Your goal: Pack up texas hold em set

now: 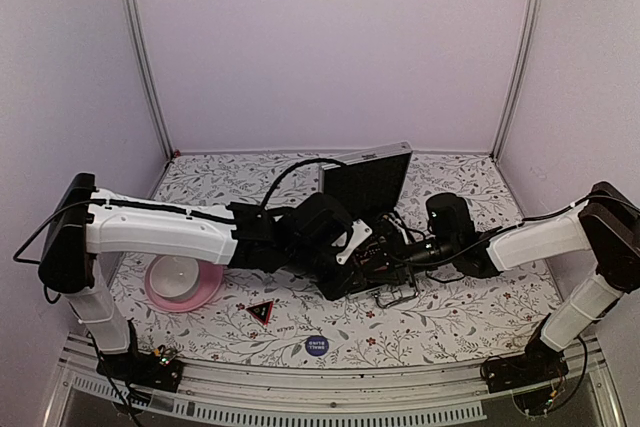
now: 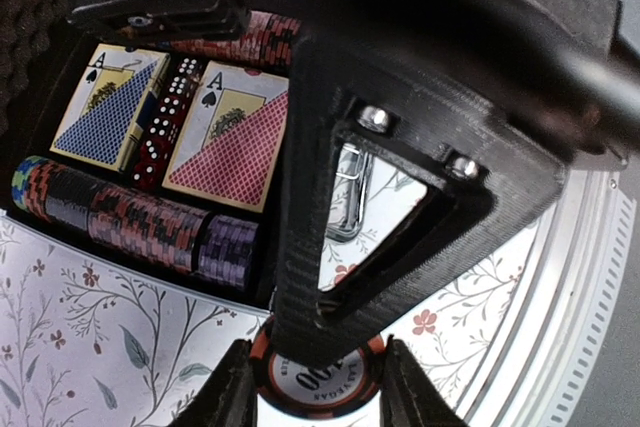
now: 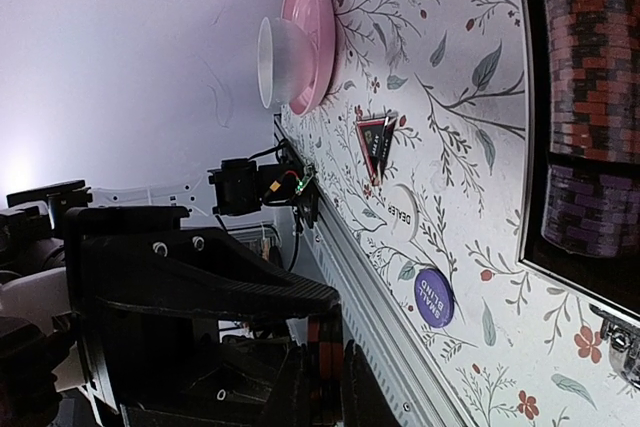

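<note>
Nearest you, at 7 o'clock from the case [image 1: 350, 285], the blue disc [image 1: 316, 345] lies on the table [image 1: 450, 317]. The red-black triangle [image 1: 261, 311] is just beyond it at 8 o'clock. Neither is packed yet, so leave them for now. The pink plate [image 1: 205, 295] at 9 o'clock is no part of the set.

Your work is by the case's near edge, where the two claws meet. The left claw [image 2: 318, 399], reaching in from 9 o'clock, is clenched on a striped poker chip [image 2: 300, 387] by its rim. The right claw [image 3: 322, 377], coming from 3 o'clock, looks clamped on the same chip across its faces. I read this as a handover.

Make sure the right grip is firm, then release the left claw fully before either arm moves, or the chip may twist or drop. Draw the left claw back toward 9 o'clock, clear of the case wall. Then carry the chip edge-on to the chip row [image 2: 130, 217] and slide it in at the row's end. I cannot tell where the free slot is, as the right claw hides that corner. Keep off the card decks [image 2: 235, 137] beyond, and off the raised lid [image 1: 368, 182] at 12 o'clock
</note>
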Available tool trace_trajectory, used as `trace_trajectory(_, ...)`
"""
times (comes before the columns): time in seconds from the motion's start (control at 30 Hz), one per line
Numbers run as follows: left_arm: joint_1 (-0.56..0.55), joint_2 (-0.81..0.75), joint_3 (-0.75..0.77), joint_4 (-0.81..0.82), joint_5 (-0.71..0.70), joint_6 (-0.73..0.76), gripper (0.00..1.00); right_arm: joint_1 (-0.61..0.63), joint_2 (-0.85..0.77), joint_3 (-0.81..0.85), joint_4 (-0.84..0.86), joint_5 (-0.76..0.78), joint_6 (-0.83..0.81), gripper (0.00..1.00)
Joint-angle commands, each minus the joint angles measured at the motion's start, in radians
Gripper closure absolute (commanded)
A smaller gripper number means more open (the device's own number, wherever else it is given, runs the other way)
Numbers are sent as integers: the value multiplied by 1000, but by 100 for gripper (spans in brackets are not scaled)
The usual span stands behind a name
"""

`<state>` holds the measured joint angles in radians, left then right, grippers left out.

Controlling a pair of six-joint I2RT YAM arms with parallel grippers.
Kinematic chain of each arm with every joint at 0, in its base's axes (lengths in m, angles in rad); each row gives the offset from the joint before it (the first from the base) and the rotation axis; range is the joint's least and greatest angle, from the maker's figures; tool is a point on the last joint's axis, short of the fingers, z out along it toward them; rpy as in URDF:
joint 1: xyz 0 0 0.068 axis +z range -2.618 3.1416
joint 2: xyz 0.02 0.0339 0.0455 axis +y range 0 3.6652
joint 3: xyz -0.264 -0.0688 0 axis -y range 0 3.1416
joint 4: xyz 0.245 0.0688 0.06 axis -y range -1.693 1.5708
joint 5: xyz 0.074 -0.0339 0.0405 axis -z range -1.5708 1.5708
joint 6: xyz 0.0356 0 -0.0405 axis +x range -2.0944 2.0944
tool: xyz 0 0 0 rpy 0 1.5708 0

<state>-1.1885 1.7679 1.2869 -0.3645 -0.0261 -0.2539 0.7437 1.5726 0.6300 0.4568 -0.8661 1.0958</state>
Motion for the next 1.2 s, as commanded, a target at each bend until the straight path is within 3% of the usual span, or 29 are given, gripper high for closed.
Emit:
trace_trajectory(0.0,0,-9,-4,20,-19,-1,63,14,-17,24,2,-6,-50,98)
trace_trajectory(0.17,4,-66,-54,51,-89,4,13,5,-91,61,-201,120,-135,98)
trace_trajectory(0.23,12,-89,-80,68,-123,14,7,-6,-118,81,-303,175,-169,98)
trace_trajectory(0.43,96,-196,-237,202,-124,21,3,-67,-225,106,-569,371,-217,98)
trace_trajectory(0.7,377,-380,-527,480,-83,-22,3,-89,-289,161,-853,695,-144,98)
trace_trajectory(0.93,598,-439,-691,674,-67,-37,3,-90,-325,182,-966,897,69,98)
trace_trajectory(1.03,616,-435,-728,718,-133,-13,3,-90,-317,204,-1035,957,172,98)
trace_trajectory(1.17,616,-459,-826,848,-122,6,4,-90,-279,243,-1121,991,311,98)
